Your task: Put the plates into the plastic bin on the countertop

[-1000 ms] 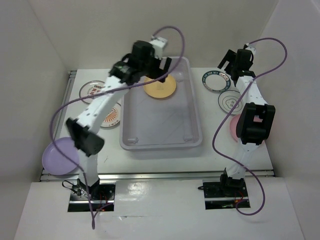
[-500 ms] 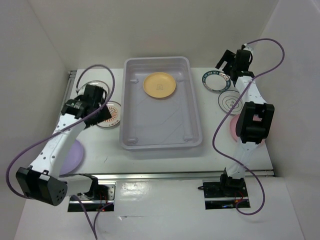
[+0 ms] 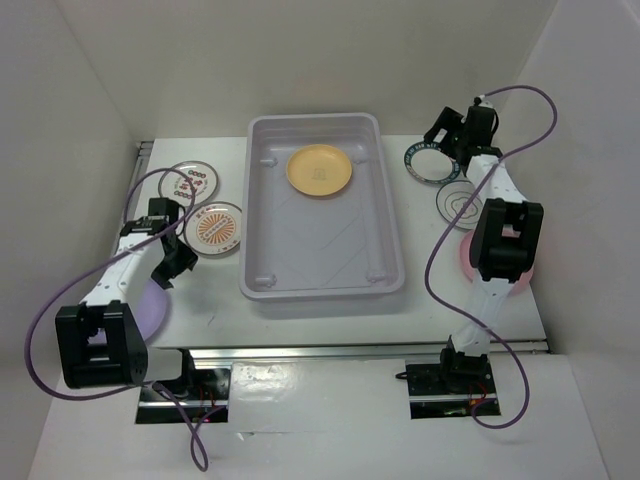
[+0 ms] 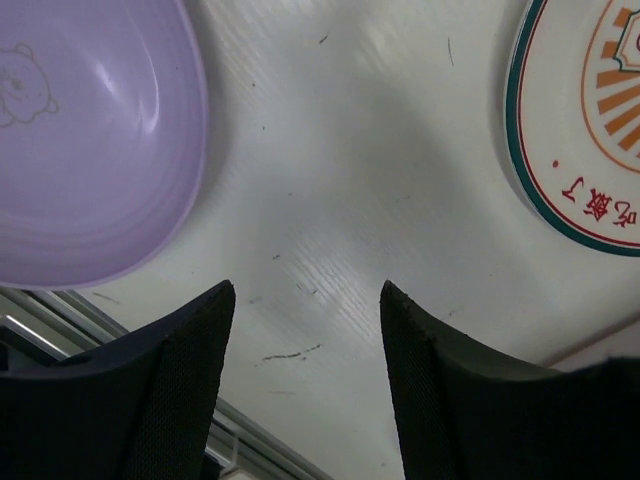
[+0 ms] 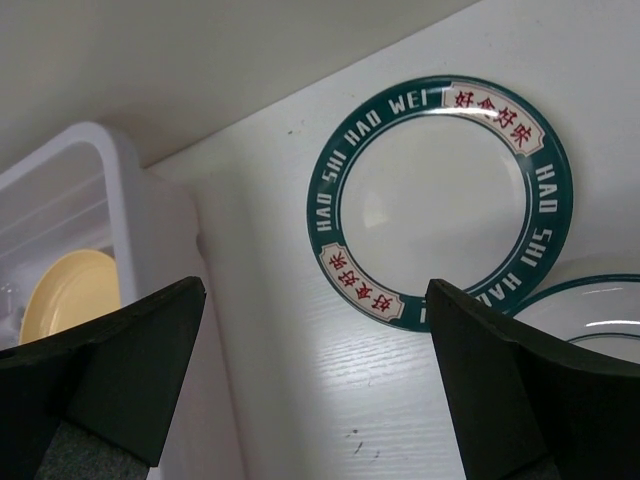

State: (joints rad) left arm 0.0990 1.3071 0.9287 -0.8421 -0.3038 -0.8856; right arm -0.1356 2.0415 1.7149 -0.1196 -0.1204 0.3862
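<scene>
Lavender plate lies just beside the spread, seemingly empty left pincer.

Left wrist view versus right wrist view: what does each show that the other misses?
Left wrist only: the lavender plate and part of the sunburst plate. Right wrist only: the green-rimmed plate, the bin corner with the yellow plate inside, and another plate's rim. Both: the countertop, and open, empty fingers of the left hand and right hand.
</scene>
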